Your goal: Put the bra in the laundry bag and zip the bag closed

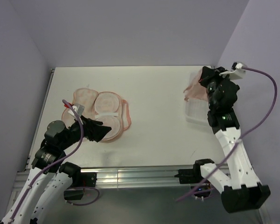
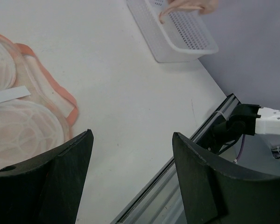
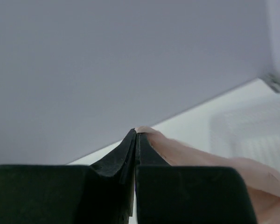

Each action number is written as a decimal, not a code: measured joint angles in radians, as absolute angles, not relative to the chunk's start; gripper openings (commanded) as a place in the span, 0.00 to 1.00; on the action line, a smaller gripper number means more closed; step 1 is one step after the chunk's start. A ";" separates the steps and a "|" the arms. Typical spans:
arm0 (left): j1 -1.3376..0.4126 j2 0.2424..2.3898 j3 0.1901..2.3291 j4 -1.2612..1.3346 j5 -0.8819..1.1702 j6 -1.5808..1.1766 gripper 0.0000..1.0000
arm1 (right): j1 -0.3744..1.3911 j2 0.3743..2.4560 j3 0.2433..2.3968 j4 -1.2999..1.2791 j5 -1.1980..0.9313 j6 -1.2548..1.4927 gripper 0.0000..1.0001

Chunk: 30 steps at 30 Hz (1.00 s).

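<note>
Laundry bag [image 1: 102,114], oval clamshell pouch, unzipped, spread flat, pale whitish lining upward, peach-orange trim, left side of table [image 1: 154,93], bra [image 1: 194,87], pale peach-pink, bunched, pinched by right gripper [image 3: 136,135], far right.

Table [image 1: 154,93] is a smooth matt white top with a bare metal rail [image 1: 130,175] along the near edge, and the basket [image 2: 186,37] is white perforated plastic with a slight sheen. The laundry bag [image 1: 102,114] is soft patterned cloth lined with a fine whitish mesh, while the bra [image 3: 191,154] looks like plain, smooth, matt cloth. Left gripper [image 2: 130,134] is matt black plastic, kinda grainy up close.
</note>
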<state>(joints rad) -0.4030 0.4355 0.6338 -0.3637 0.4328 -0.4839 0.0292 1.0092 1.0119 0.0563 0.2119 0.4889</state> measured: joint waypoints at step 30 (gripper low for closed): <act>-0.318 0.589 0.626 -0.334 0.474 -0.513 0.76 | 0.272 1.206 0.804 -0.123 -0.180 0.516 0.74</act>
<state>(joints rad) -0.3176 0.5888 0.6262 -0.3340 0.4744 -0.5129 0.2722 1.2064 0.8040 -0.1230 -0.1799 0.5159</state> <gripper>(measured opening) 0.755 0.734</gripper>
